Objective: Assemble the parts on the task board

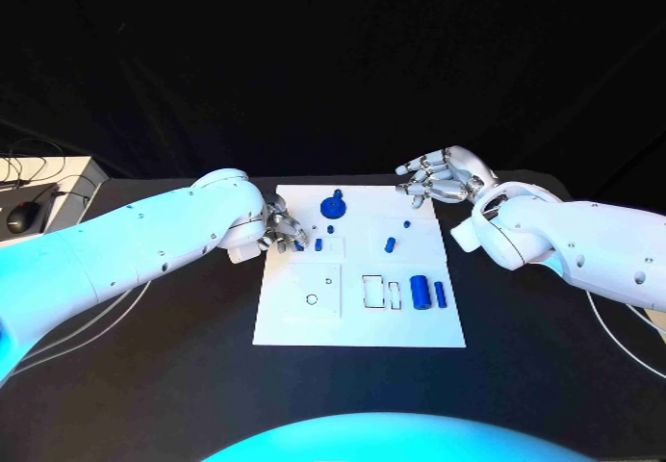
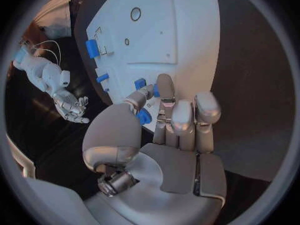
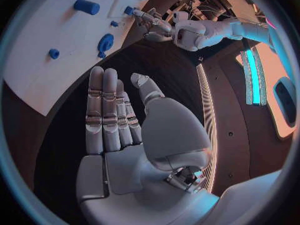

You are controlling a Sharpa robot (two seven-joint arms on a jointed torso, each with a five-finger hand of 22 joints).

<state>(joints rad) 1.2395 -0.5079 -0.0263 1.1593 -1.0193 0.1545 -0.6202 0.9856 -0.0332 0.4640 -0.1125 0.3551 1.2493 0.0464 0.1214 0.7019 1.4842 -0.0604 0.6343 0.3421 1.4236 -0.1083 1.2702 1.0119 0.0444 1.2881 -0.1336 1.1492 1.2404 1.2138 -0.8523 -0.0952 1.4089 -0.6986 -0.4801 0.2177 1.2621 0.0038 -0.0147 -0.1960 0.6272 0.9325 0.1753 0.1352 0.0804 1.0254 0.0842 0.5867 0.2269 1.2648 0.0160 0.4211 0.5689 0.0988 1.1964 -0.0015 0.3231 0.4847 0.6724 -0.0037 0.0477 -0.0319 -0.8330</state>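
The white task board (image 1: 358, 322) lies in the middle of the black table. My left hand (image 1: 285, 231) is at its left edge, thumb and a finger pinching a small blue peg (image 2: 155, 90) on the board; another small blue piece (image 2: 144, 116) lies under the thumb. A round blue knobbed part (image 1: 333, 205) sits near the far edge. Two small blue pieces (image 1: 407, 225) (image 1: 392, 243) lie to its right, and two blue cylinders (image 1: 420, 293) (image 1: 440, 294) lie beside rectangular slots (image 1: 372, 292). My right hand (image 1: 445, 175) hovers off the far right corner, fingers straight and empty (image 3: 119, 120).
An oval outline (image 1: 317, 298) marks the board's left half. A white box (image 1: 69, 183), a mouse (image 1: 21, 218) and cables (image 1: 84, 327) sit at the table's left side. A thin cable (image 1: 611, 327) runs along the right side.
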